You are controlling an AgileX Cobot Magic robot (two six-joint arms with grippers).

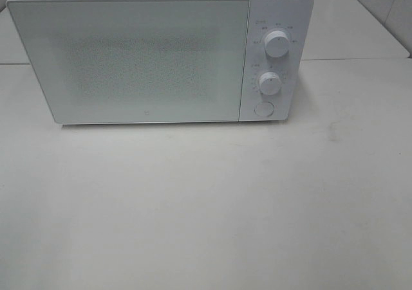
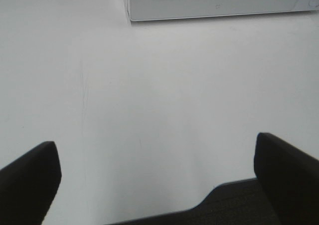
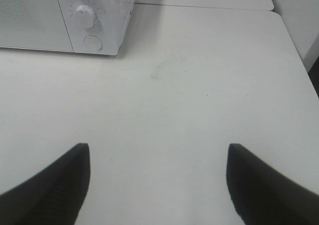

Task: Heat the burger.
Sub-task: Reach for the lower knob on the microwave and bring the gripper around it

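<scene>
**while the door stands shut, the burger is nowhere in view**

since the white table (image 1: 206, 226) carries only the microwave (image 1: 161, 0) in all three views, you cannot place the burger. it shows on no part of the table that the cameras cover. the speckled door (image 1: 129, 58) is closed and too cloudy to see through, so the burger may be inside or off camera; i cannot tell which. its place relative to either claw is unknown too.

judged from this, you are either at the very start, with the door yet to be opened, or at the setting of the heat with the burger already shut in. either way your next move goes to the control panel on the microwave's right side. there you have the upper knob (image 1: 277, 44), the lower knob (image 1: 270, 82) below it, and the round button (image 1: 264, 108) at the bottom, just beside the door's edge. if the door must open, the button looks like the release and calls for a straight, firm press. if heating is due, a knob calls for a pinch and a turn.

your right claw (image 3: 158, 147) is the nearer one to that panel. it hovers above the table with its fingers spread wide and nothing between them, the panel well ahead. your left claw (image 2: 155, 145) is spread wide and empty as well, above the table's front edge, with the door's lower corner far ahead.
</scene>
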